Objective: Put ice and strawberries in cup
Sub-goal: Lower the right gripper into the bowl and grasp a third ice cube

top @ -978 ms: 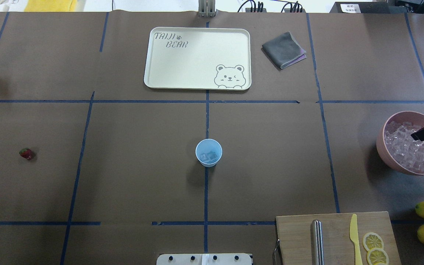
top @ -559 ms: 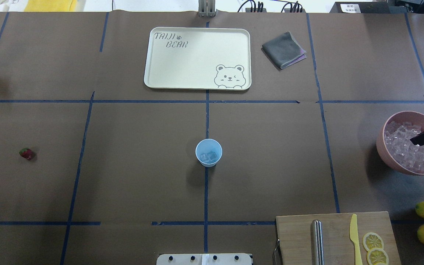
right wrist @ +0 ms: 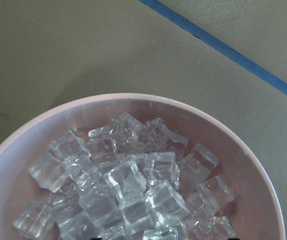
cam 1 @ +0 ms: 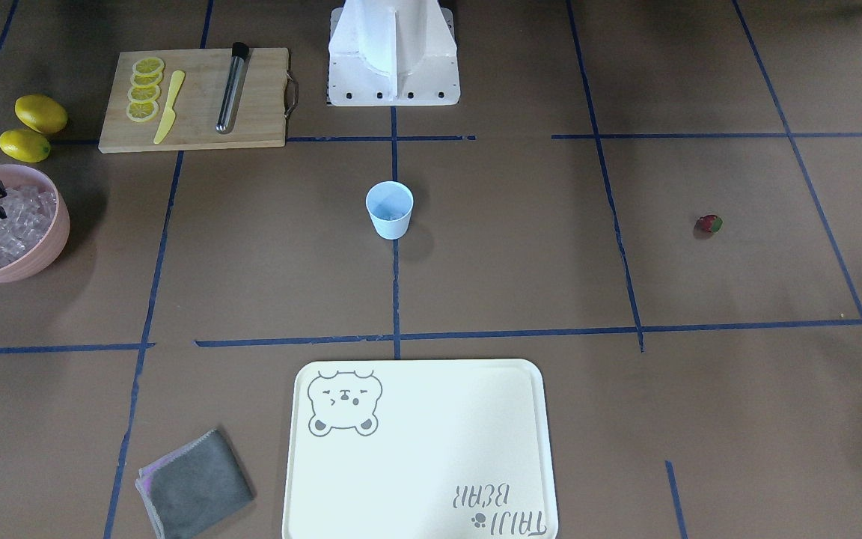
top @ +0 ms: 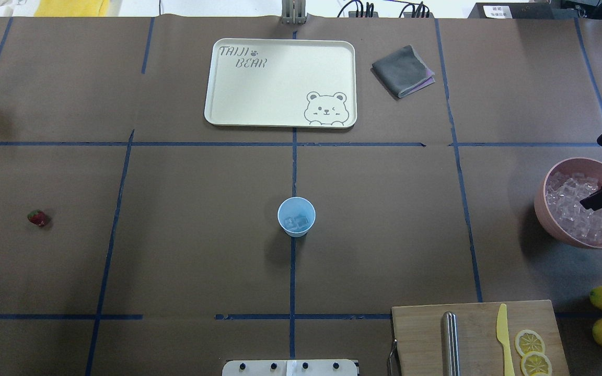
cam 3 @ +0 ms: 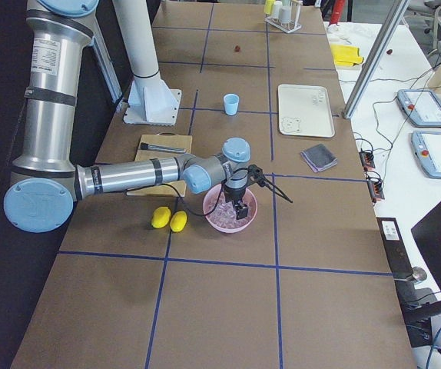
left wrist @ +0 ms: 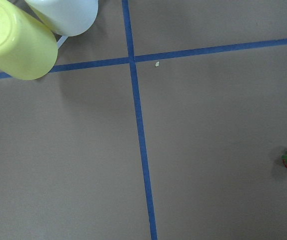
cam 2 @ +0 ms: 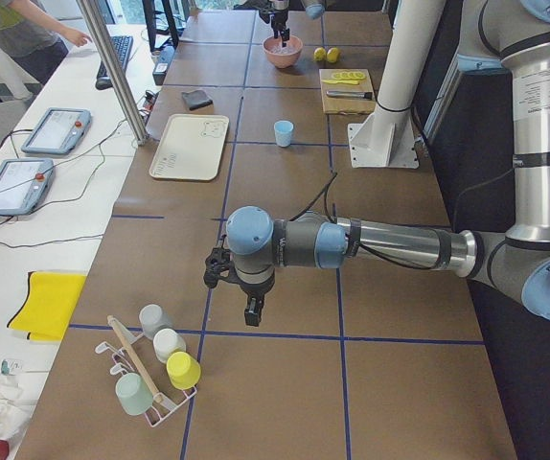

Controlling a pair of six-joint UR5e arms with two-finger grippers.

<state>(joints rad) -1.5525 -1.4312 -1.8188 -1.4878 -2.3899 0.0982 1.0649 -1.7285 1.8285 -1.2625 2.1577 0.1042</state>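
Ice (right wrist: 133,185) filled the pink bowl (top: 541,209) beneath my right gripper (top: 592,173), which hung pointing down over it, jaws spread wide, while the cup (top: 296,216), holding a few cubes, stood mid-table and the strawberry (top: 38,218) lay well apart.

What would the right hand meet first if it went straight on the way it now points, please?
Most likely the ice heaped in the pink bowl: the right hand points down over it, though its height is unclear.
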